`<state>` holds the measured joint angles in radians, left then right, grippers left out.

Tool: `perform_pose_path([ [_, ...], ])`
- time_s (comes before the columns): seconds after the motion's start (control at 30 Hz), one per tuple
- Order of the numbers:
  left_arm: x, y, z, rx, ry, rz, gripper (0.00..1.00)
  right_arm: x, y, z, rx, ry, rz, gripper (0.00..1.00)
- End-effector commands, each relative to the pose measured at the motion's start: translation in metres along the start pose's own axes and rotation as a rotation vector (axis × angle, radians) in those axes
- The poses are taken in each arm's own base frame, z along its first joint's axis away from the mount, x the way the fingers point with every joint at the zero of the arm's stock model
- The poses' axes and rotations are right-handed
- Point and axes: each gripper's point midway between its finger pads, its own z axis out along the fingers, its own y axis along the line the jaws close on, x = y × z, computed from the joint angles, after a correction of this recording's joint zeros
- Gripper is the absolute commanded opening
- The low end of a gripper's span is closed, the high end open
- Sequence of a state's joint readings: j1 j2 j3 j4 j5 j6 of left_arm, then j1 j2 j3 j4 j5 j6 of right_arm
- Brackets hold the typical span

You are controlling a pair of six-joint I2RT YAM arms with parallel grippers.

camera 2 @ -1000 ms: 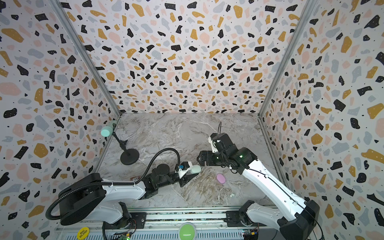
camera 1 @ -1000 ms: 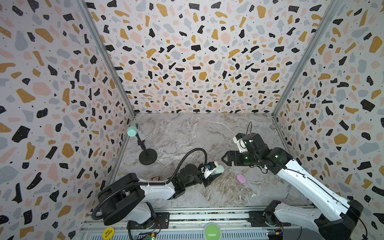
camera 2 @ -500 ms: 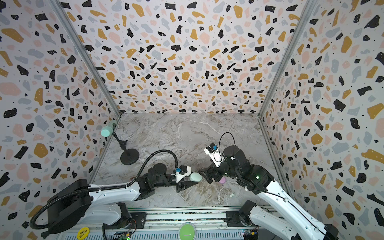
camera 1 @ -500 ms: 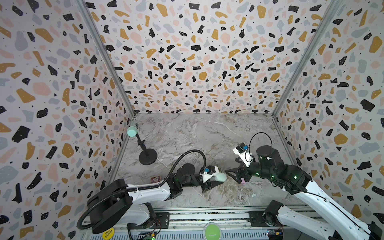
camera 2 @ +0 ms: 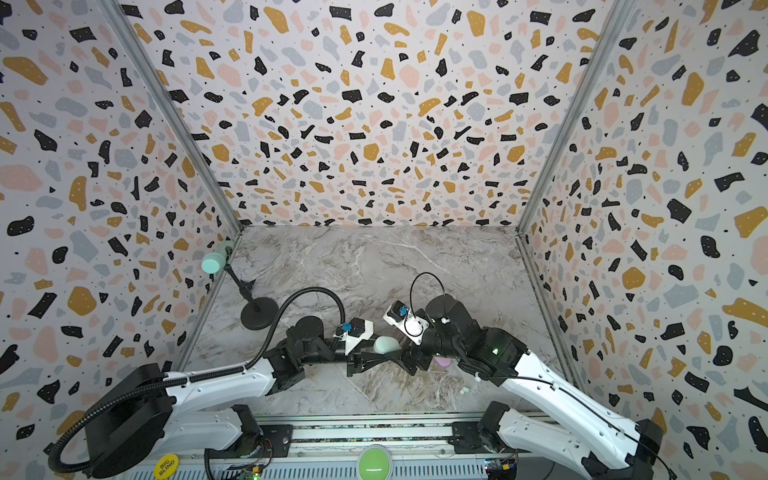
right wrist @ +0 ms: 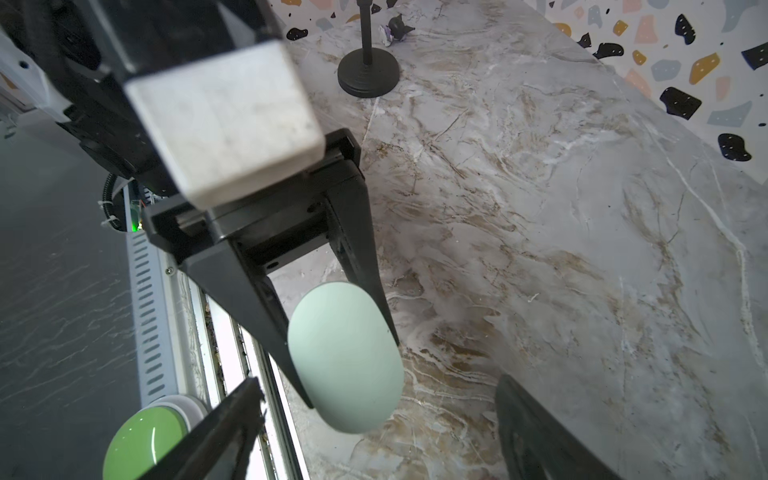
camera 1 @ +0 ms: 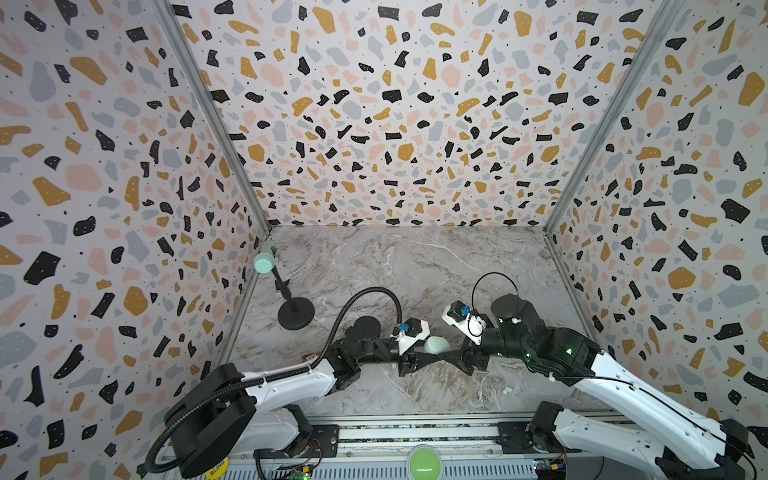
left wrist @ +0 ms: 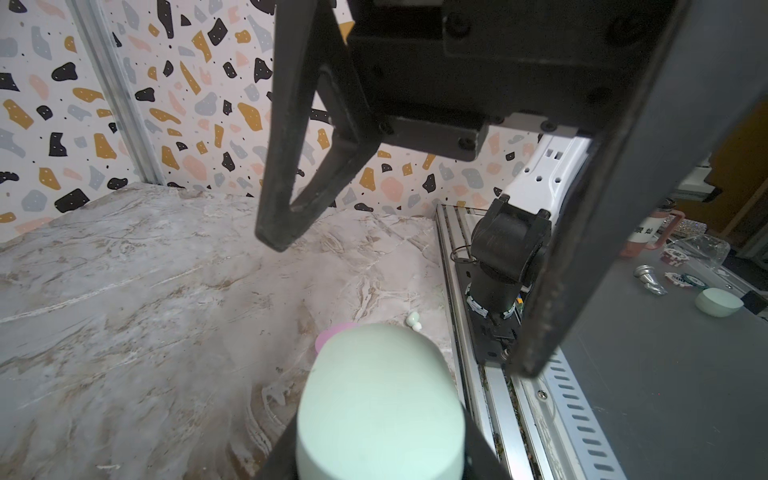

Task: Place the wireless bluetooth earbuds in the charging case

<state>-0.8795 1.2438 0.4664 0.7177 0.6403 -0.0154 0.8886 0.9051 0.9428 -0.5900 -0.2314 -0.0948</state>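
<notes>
Pinching the shut mint case [camera 1: 436, 345] clear of the table [camera 1: 374, 270], the left gripper [right wrist: 352, 374] held it at lower centre of both top views while the right gripper [left wrist: 402, 308], its fingers [left wrist: 276, 187] spread wide either side of the case's free end, had not closed on it. One pale bud [camera 1: 507, 390] lay loose on the table lower right of centre, near the rail [camera 1: 415, 432] and well apart from the case; no other buds could be made out. The pink case [camera 2: 441, 361] showed only as a sliver under the right arm [camera 2: 540, 374].

The danger, from where one stood, lay in the handover. The case looked smooth and rounded and was gripped by one end only; a squeeze landing off-centre could twist it out of the pinch and drop it, perhaps scattering the bud. The two grippers stood nearly tip to tip, so a small misjudgement could make them collide. With the case shut, no bud could go in yet.

A second before, the right gripper had stood higher in the frame, back from the mint case, with the pink case in plain sight below it. Since then the arm had swung down across the pink case, while the left gripper had hardly shifted.
</notes>
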Motion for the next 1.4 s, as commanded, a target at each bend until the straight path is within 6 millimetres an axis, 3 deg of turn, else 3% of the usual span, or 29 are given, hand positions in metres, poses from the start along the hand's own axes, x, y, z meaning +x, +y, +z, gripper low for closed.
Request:
perform_pose_path([
  [0.0, -0.026, -0.002, -0.001, 0.023, -0.062, 0.043, 0.27, 0.000, -0.004, 0.005, 0.020, 0.012, -0.043, 0.87],
  [0.33, -0.028, -0.004, -0.002, 0.028, -0.068, 0.051, 0.27, 0.005, -0.015, 0.013, 0.082, 0.048, -0.023, 0.83],
  [0.93, -0.027, -0.010, -0.003, 0.060, -0.074, 0.047, 0.25, -0.024, -0.049, -0.012, 0.267, -0.039, 0.043, 0.83],
  [1.37, -0.028, -0.010, -0.004, 0.057, -0.079, 0.048, 0.25, -0.030, -0.052, -0.017, 0.272, -0.047, 0.063, 0.84],
])
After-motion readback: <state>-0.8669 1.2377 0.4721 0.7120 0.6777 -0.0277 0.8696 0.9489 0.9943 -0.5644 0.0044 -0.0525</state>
